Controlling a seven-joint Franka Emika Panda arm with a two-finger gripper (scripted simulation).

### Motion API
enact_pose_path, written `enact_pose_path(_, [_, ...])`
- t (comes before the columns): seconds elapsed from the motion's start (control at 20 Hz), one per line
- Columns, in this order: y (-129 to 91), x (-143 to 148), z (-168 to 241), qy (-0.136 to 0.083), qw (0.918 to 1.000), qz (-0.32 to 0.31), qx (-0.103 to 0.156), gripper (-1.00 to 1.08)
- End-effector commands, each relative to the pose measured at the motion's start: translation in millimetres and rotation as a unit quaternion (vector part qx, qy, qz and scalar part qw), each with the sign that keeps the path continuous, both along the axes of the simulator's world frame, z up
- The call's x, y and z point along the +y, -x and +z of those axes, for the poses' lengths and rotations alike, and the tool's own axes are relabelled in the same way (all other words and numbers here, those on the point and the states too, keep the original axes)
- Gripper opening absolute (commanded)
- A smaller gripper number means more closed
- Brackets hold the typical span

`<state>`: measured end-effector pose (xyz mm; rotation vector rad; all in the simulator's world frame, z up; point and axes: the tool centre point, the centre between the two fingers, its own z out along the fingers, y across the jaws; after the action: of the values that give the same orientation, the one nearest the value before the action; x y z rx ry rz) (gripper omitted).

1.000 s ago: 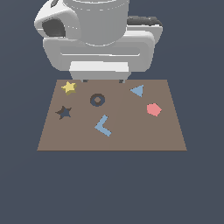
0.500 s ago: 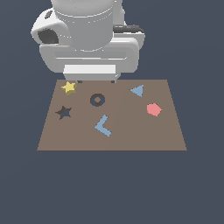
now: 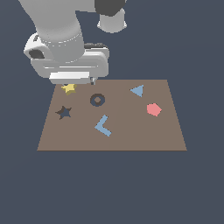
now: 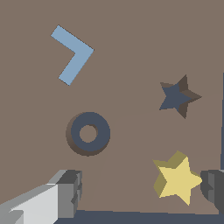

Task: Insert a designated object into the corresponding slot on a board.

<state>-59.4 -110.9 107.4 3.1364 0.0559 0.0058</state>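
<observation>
The star lies flat near a far corner of the board, beside its slot. The gripper hangs over it, fingers spread apart and empty, ready to straddle it.

1 board — 4 blocks, 2 cutouts — 1 gripper.

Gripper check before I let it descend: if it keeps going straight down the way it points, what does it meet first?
Probably the yellow star, between the open fingers though nearer one; otherwise bare board. Depth is unclear.
</observation>
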Motion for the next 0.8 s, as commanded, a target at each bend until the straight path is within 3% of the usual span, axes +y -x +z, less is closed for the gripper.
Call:
enact_pose_path(0.0, [11, -18, -16, 0.000, 1.0000, 0.005, 0.000, 1.00])
enact_pose_path(0.4, [32, -58, -50, -0.002, 0.9999, 0.014, 0.002, 1.00])
enact_pose_path(0.75, [35, -66, -57, -0.002, 0.9999, 0.015, 0.002, 1.00])
